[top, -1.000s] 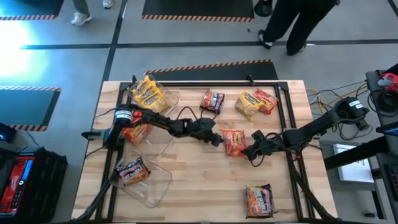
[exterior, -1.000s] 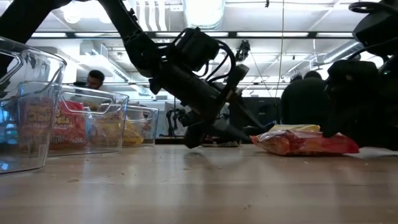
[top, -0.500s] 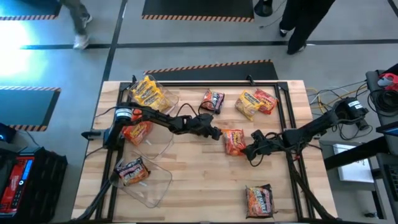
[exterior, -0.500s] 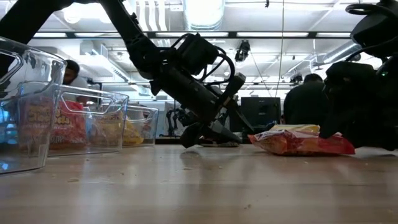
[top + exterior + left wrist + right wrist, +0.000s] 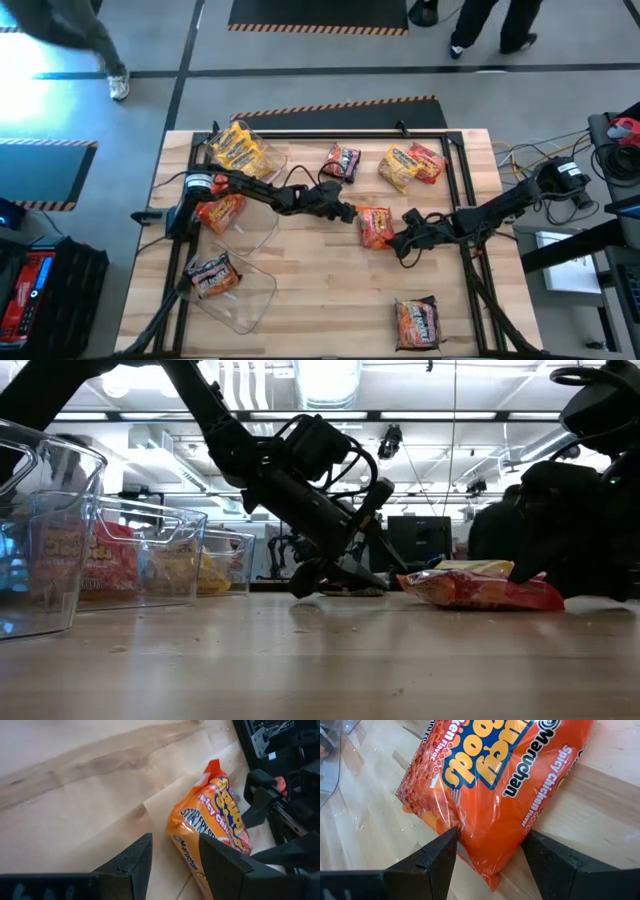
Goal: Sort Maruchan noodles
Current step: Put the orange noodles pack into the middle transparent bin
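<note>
My three clear bins [image 5: 262, 300] sit at my left: yellow packets [image 5: 236, 148] in one, orange in another, dark in the third. Five packets lie loose. My right gripper [image 5: 398, 240], half open, straddles the orange Spicy Chicken packet [image 5: 375, 227] mid-table; my left gripper [image 5: 350, 213], partly open, holds nothing beside it.

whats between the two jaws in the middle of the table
An orange noodle packet lies flat on the wood between the left jaws and right jaws; the high view shows it, both standing open at its edges.
</note>
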Tool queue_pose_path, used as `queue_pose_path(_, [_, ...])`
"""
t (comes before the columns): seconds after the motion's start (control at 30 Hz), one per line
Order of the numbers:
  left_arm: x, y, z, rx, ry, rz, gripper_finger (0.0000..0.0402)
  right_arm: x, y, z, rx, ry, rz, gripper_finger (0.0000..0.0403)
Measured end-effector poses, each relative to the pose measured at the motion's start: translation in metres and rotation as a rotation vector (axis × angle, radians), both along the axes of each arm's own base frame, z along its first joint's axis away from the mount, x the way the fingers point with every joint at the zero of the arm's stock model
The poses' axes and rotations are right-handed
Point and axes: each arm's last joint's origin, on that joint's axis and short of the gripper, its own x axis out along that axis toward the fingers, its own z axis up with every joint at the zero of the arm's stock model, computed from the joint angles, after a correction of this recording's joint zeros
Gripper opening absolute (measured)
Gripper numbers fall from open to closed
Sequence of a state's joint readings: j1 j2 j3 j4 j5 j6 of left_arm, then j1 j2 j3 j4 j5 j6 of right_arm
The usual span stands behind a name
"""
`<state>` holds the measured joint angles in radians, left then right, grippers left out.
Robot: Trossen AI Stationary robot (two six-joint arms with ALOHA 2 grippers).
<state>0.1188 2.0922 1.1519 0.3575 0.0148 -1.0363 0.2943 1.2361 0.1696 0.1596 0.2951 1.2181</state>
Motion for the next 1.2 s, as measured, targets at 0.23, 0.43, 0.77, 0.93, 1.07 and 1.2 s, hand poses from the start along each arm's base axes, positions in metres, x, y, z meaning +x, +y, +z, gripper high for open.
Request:
queue_pose_path(0.23, [0.001, -0.006, 0.000, -0.059, -0.005, -0.019, 0.0144, 0.000, 0.000, -0.001, -0.010, 0.004, 0.011, 0.0219])
queue_pose_path(0.43, [0.001, -0.009, 0.000, -0.110, -0.008, 0.002, 0.0144, 0.000, 0.000, -0.001, -0.018, 0.004, 0.021, 0.0219])
queue_pose_path(0.77, [0.012, -0.024, -0.008, -0.183, -0.012, -0.010, 0.0144, 0.009, 0.001, 0.005, -0.055, 0.004, 0.082, 0.0219])
queue_pose_path(0.93, [0.039, -0.023, -0.018, -0.238, 0.026, -0.077, 0.0144, 0.011, 0.000, 0.005, -0.057, 0.015, 0.097, 0.0219])
queue_pose_path(1.07, [0.052, -0.022, -0.010, -0.167, 0.108, -0.136, 0.0144, 0.009, -0.001, 0.003, -0.045, 0.033, 0.089, 0.0219])
queue_pose_path(1.2, [0.058, -0.021, -0.002, -0.085, 0.117, -0.174, 0.0144, 0.008, -0.001, 0.002, -0.049, 0.048, 0.091, 0.0219])
